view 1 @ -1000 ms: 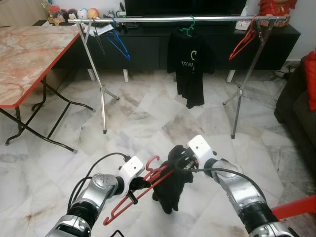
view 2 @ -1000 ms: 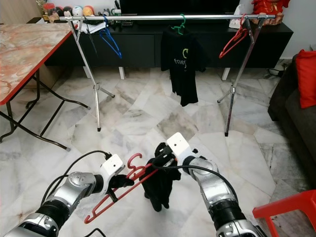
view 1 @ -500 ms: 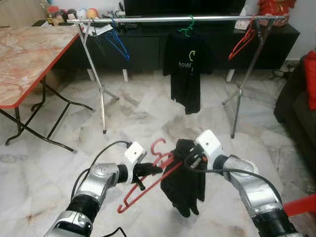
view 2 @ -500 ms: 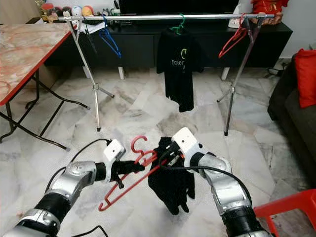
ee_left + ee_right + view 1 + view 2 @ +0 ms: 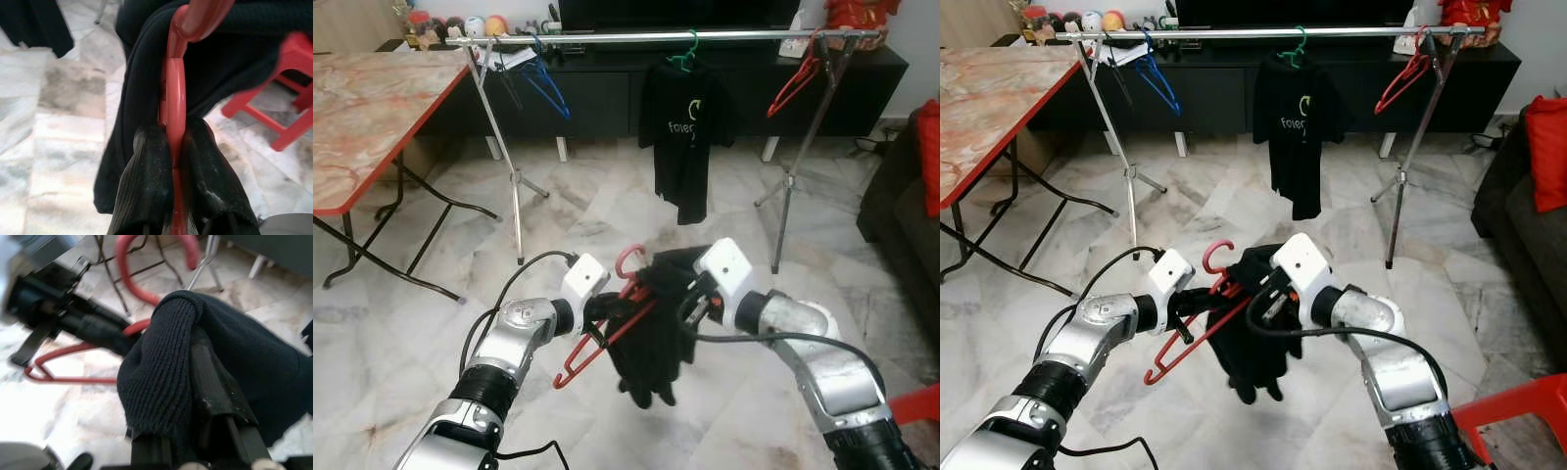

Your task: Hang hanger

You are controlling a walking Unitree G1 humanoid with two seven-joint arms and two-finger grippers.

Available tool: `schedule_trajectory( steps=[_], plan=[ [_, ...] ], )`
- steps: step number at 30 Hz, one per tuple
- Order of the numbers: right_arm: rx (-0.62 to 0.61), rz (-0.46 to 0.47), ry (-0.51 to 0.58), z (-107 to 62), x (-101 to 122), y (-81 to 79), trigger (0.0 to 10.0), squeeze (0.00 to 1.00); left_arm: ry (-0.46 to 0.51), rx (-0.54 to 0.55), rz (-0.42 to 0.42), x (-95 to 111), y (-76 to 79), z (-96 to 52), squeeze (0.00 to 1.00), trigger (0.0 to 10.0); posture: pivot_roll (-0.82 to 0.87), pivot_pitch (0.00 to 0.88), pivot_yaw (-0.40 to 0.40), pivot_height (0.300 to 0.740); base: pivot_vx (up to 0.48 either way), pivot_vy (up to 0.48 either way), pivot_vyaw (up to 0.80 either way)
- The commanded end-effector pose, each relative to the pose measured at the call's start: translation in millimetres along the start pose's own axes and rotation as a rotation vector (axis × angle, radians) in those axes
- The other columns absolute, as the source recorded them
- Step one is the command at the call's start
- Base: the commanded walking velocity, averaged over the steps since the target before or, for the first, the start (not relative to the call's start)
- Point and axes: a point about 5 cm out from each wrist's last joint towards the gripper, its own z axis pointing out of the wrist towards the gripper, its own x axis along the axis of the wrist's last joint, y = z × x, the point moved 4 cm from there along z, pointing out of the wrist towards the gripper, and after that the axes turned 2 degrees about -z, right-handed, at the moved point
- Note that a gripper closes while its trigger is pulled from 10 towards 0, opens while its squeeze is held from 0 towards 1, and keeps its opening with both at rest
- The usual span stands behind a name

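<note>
A red plastic hanger point(image 5: 590, 350) hangs tilted in front of me, its hook point(image 5: 628, 258) pointing up. My left gripper point(image 5: 610, 309) is shut on its neck; the left wrist view shows the red bar point(image 5: 174, 122) pinched between the fingers point(image 5: 146, 181). A black knit garment point(image 5: 651, 343) drapes over the hanger's right arm and hangs below. My right gripper point(image 5: 690, 296) is shut on the garment's upper edge, with knit fabric point(image 5: 166, 357) wrapped over the fingers point(image 5: 210, 387). The metal clothes rail point(image 5: 607, 39) stands far behind.
On the rail hang a blue hanger point(image 5: 548, 86), a black T-shirt point(image 5: 685, 127) on a green hanger, and a red hanger point(image 5: 796, 83). A marble-topped folding table point(image 5: 362, 108) is left, a dark sofa point(image 5: 906, 211) right, a red stool point(image 5: 913, 406) at lower right.
Both grippers have risen and drawn closer together. The hanger now sits higher, and the black garment lies further over its arm, close to the hook.
</note>
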Motion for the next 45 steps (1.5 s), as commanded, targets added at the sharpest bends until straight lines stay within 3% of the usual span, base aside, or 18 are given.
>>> schedule_trajectory(
  steps=[1,6,16,20,29,33,45],
  plan=[
    [0.058,-0.020,0.034,-0.8,10,-11.8,10.0,0.00,0.019,0.034,0.003,6,-8.2,-2.8,0.00,10.0,-0.06,0.076,0.049,0.740,0.000,0.000,0.00],
    [0.122,-0.049,0.027,-5.6,10,-21.9,10.0,0.00,0.050,-0.106,-0.028,11,10.4,-4.5,0.00,10.0,-0.06,0.083,0.045,0.740,0.000,0.000,0.00],
    [0.101,-0.070,-0.003,-7.6,8,-17.0,10.0,0.00,0.154,-0.126,-0.087,28,12.6,-4.7,0.00,10.0,-0.07,0.085,0.042,0.740,0.000,0.000,0.00],
    [0.018,-0.088,-0.024,-6.7,6,-0.9,10.0,0.00,0.140,-0.192,-0.095,25,19.6,-9.2,0.00,10.0,-0.07,0.085,0.046,0.740,0.000,0.000,0.00],
    [0.018,-0.110,-0.032,-4.8,6,0.3,10.0,0.00,0.134,-0.226,-0.114,23,23.6,-12.0,0.00,10.0,-0.07,0.084,0.047,0.740,0.000,0.000,0.00],
    [-0.051,-0.130,-0.007,-4.4,18,15.3,10.0,0.00,0.088,-0.299,-0.117,17,33.6,-15.9,0.00,10.0,-0.07,0.085,0.050,0.740,0.000,0.000,0.00],
    [0.030,-0.185,0.019,1.8,29,4.7,10.0,0.00,0.068,-0.304,-0.119,14,36.6,-17.3,0.00,10.0,-0.07,0.081,0.049,0.740,0.000,0.000,0.00]
  ],
)
